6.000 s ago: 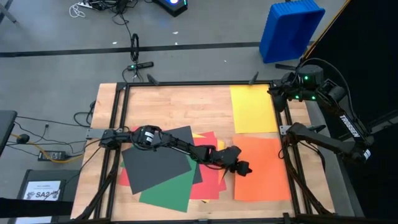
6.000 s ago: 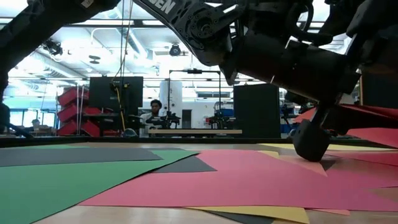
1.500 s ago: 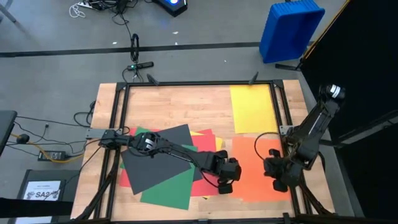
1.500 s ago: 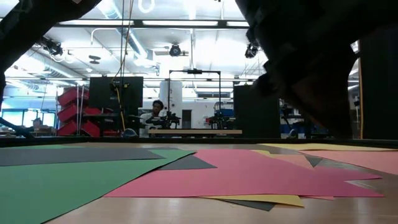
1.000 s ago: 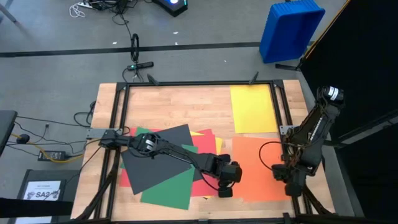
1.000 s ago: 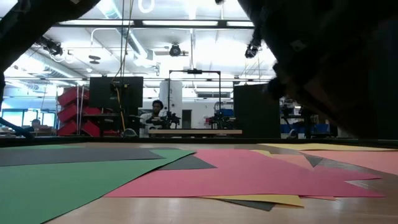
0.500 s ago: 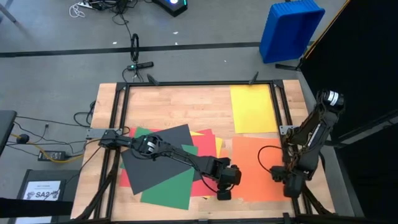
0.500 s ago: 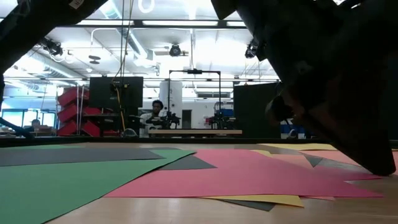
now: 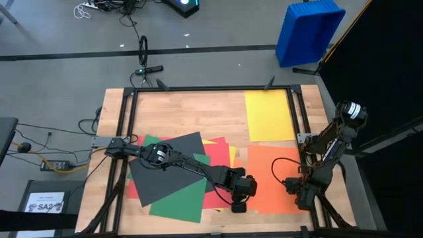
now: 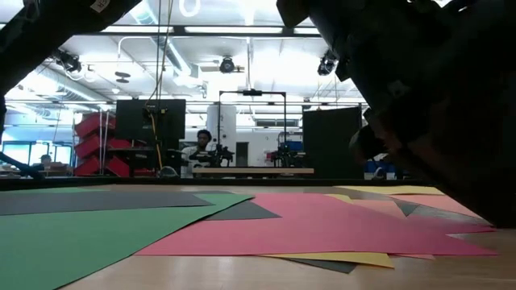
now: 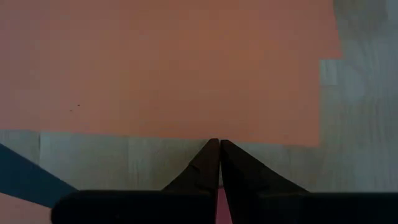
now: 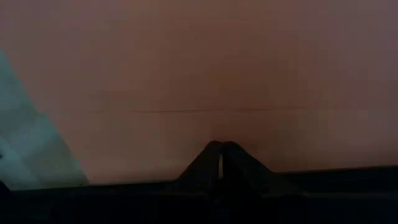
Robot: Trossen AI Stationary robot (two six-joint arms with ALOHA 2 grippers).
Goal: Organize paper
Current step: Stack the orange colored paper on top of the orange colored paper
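The paper lies on the wooden table. A yellow sheet (image 9: 269, 116) is at the far right and an orange sheet (image 9: 274, 175) nearer. A loose pile has a dark grey sheet (image 9: 168, 165) over green (image 9: 178, 201), red (image 9: 221, 149) and yellow sheets. My left gripper (image 9: 238, 205) is shut and points down by the orange sheet's near left corner. Its tips (image 11: 219, 142) are over bare wood beside the orange edge (image 11: 186, 134). My right gripper (image 9: 295, 192) is shut above the orange sheet's near right part (image 12: 205, 74). My left gripper points down at a slant, its shut fingertips (image 11: 211, 155) at a strip of bare wood just short of the orange sheet's edge. I cannot tell whether they touch the table or a sheet. My right gripper points down at the flat orange sheet (image 12: 217, 124), and I cannot tell whether its shut tips touch the sheet.
A black metal frame (image 9: 125, 132) runs around the table. A blue bin (image 9: 309, 30) stands on the floor beyond the far right corner. A small white printed sheet (image 9: 46, 201) lies left of the table. Bare wood (image 9: 188, 112) lies at the far left. A person sits in the room behind (image 10: 201, 143).
My left gripper has gone a little toward the table's near edge, closing and pointing down. My right gripper has moved toward the table's near edge, over the orange sheet, also shut. Some sheets have shifted a little.
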